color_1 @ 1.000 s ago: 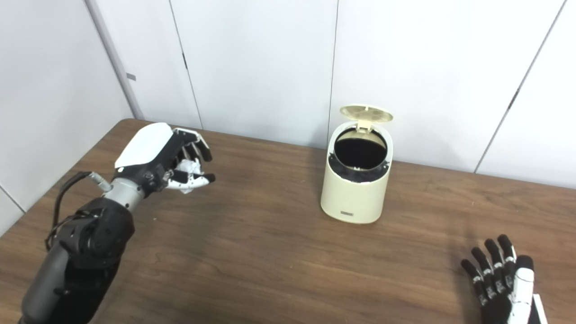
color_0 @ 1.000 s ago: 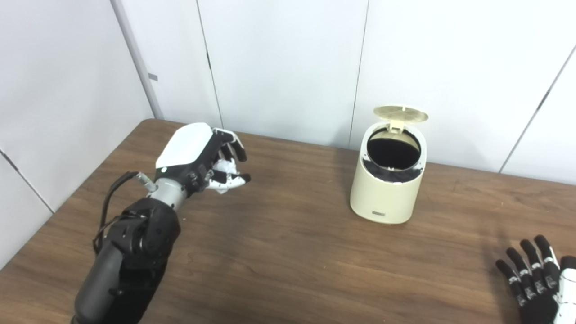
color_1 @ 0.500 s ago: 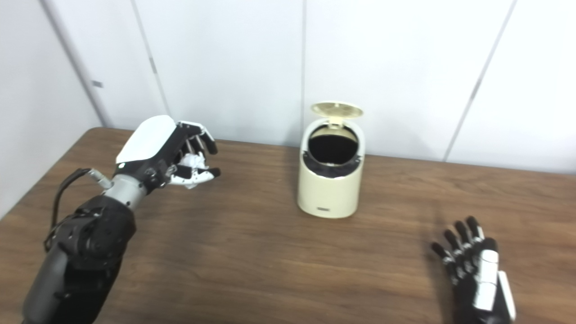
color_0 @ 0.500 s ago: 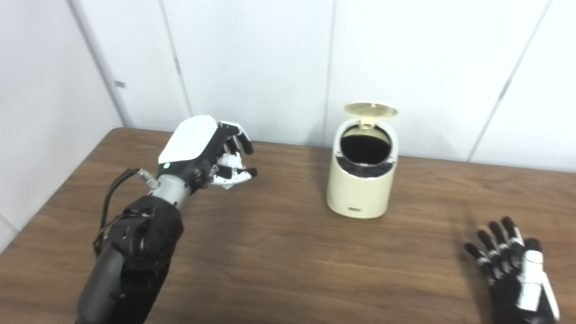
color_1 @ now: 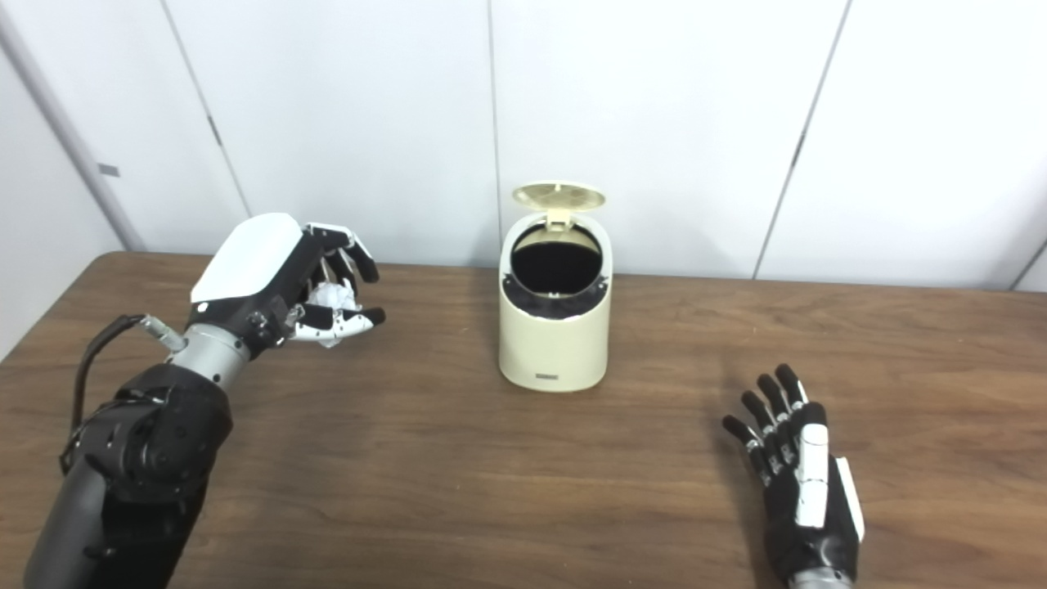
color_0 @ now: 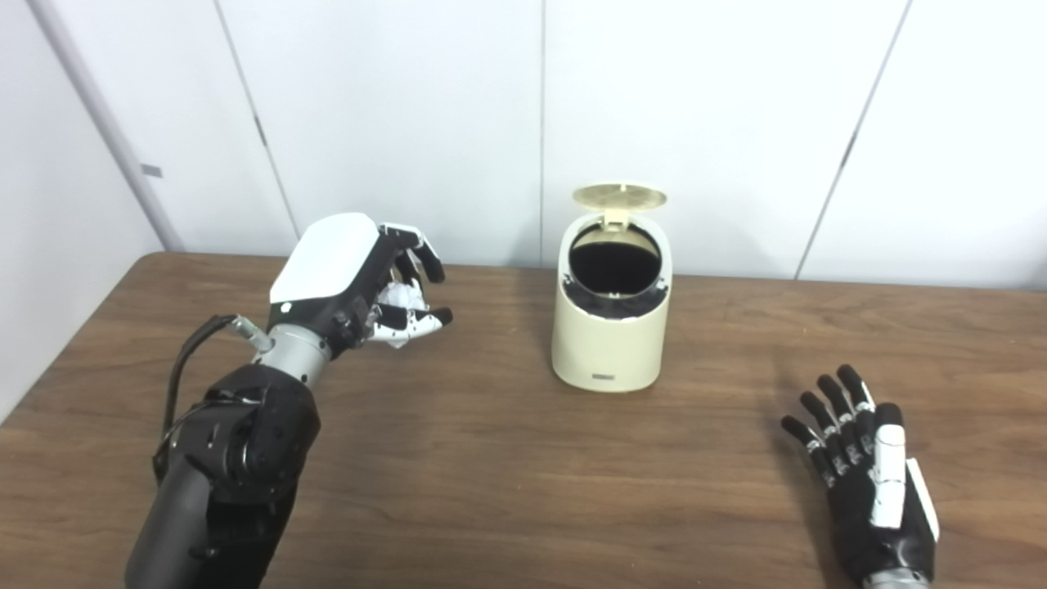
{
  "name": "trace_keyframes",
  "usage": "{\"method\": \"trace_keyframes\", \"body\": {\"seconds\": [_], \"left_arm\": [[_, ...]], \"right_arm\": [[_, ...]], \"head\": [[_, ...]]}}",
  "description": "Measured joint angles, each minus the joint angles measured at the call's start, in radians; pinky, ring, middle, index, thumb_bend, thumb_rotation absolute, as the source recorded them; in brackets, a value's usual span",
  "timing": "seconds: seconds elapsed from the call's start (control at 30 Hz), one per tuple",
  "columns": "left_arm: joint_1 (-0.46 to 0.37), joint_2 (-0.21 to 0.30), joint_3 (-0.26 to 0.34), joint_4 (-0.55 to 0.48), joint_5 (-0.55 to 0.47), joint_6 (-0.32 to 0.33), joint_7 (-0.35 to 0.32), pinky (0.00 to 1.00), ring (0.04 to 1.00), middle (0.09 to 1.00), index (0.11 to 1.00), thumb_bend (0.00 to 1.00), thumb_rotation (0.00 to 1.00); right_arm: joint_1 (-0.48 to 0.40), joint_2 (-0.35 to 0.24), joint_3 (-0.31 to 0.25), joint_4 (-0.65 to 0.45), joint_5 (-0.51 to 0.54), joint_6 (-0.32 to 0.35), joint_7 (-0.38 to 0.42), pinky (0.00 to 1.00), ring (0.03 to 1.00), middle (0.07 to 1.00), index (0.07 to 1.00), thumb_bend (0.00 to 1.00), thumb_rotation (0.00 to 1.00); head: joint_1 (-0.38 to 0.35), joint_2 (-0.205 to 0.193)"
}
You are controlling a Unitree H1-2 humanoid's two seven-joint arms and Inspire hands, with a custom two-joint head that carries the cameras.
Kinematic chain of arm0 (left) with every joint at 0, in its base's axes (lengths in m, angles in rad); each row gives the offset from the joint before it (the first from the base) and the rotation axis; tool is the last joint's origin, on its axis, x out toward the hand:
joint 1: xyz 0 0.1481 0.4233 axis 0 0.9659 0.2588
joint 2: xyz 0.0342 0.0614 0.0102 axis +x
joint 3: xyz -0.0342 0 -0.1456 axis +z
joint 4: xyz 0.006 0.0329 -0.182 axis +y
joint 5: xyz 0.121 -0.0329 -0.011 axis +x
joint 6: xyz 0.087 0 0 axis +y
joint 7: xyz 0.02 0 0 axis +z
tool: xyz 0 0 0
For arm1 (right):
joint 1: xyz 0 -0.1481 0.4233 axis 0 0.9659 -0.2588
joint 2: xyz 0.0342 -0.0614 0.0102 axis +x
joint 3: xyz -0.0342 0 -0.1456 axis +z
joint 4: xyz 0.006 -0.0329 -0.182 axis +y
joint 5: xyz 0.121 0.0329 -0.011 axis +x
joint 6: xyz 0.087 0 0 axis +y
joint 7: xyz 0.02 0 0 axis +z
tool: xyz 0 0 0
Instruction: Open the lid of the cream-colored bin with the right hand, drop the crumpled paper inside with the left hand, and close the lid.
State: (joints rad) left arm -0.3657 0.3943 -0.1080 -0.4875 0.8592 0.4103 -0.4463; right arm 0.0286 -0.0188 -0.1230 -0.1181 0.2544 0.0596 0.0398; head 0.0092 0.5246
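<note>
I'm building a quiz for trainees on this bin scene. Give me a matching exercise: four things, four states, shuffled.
Things:
1. round cream-colored lid
2. crumpled white paper
3. left hand
4. right hand

States:
A. open, low over the brown wooden table
B. raised, holding something
C. tipped up, cream-colored bin open
D. gripped in fingers

Pairs: 1-C, 2-D, 3-B, 4-A

Probably a lab: bare white wall panels (color_0: 695, 123), wooden table (color_0: 507, 474).

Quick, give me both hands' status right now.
Left hand: shut on the crumpled paper.
Right hand: open, fingers spread, holding nothing.
</note>
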Motion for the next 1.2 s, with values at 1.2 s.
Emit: {"method": "trace_keyframes", "body": {"seconds": [1.2], "left_arm": [[-0.149, -0.084, -0.076, 0.164, -0.043, -0.109, 0.054, 0.32, 0.364, 0.466, 0.508, 0.47, 0.00]], "right_arm": [[-0.018, 0.011, 0.019, 0.025, -0.037, -0.026, -0.010, 0.79, 0.904, 0.930, 0.949, 0.46, 1.00]], "head": [[-0.021, -0.044]]}}
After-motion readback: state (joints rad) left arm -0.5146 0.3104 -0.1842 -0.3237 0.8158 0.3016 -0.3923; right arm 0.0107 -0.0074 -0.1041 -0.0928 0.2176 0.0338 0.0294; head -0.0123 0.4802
